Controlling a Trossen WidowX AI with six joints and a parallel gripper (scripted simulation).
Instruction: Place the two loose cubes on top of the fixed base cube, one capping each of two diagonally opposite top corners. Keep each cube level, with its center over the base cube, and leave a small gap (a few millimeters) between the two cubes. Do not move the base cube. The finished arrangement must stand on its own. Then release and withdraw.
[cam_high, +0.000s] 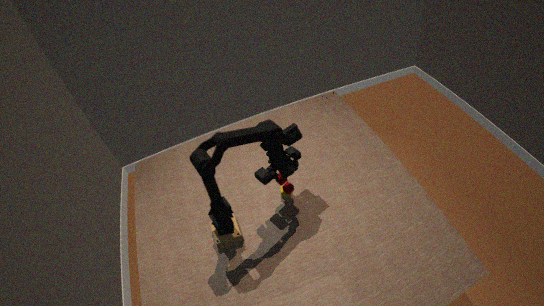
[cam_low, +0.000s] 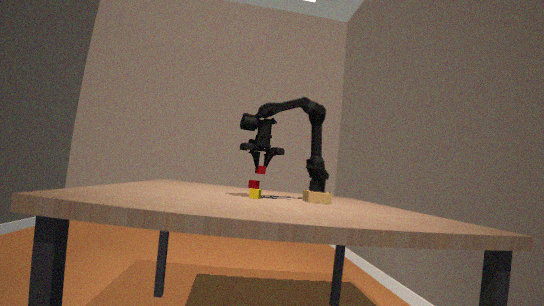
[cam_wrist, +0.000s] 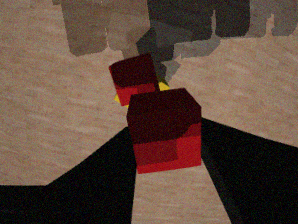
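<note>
Cube, red, is gripped in my pincer, hanging above the stack mid-desk (well off every edge): another red cube sits on the yellow base.

Held cube between gripper fingers, above placed cube, itself atop base cube
</note>
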